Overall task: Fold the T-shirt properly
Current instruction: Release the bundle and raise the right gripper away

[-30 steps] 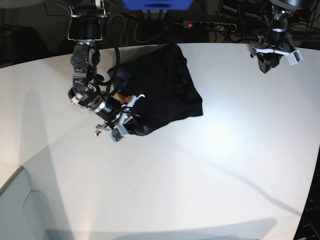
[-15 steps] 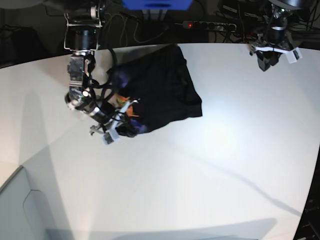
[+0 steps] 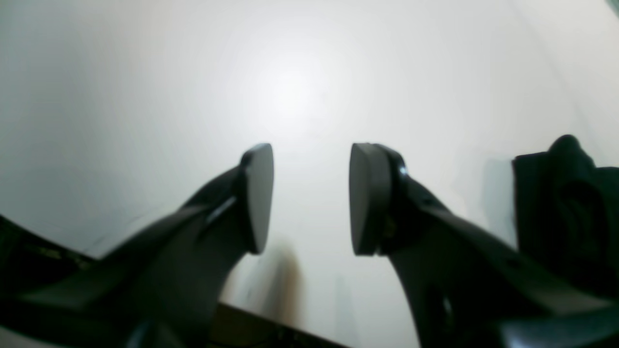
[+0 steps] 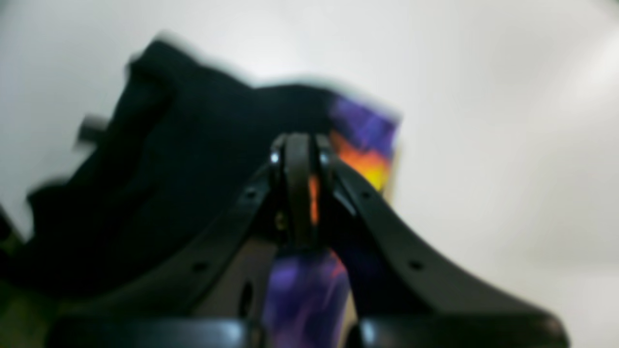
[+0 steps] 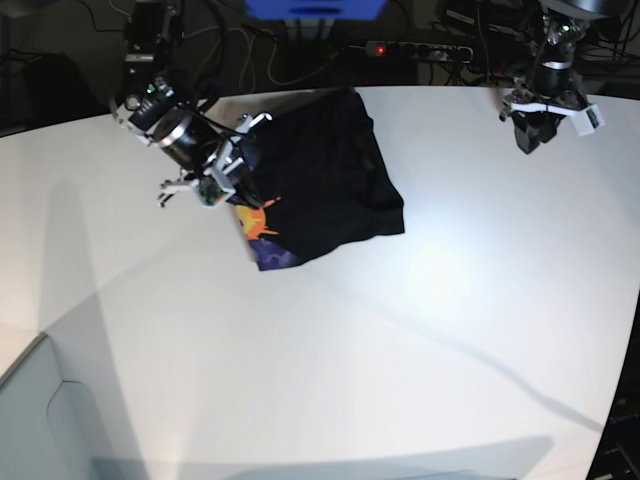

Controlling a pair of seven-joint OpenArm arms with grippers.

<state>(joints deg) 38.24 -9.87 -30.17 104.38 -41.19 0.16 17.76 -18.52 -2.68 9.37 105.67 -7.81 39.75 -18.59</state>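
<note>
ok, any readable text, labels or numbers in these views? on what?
None readable.
T-shirt: the print is an orange-yellow and purple picture, no lettering visible.
Power strip behind the table: any marking is too small to read.
Both wrist views: blurred, no text.

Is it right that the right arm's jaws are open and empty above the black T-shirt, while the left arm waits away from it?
Not quite. The right wrist view shows the right gripper with its jaws shut and empty above the T-shirt. The left gripper does wait away from it.
</note>
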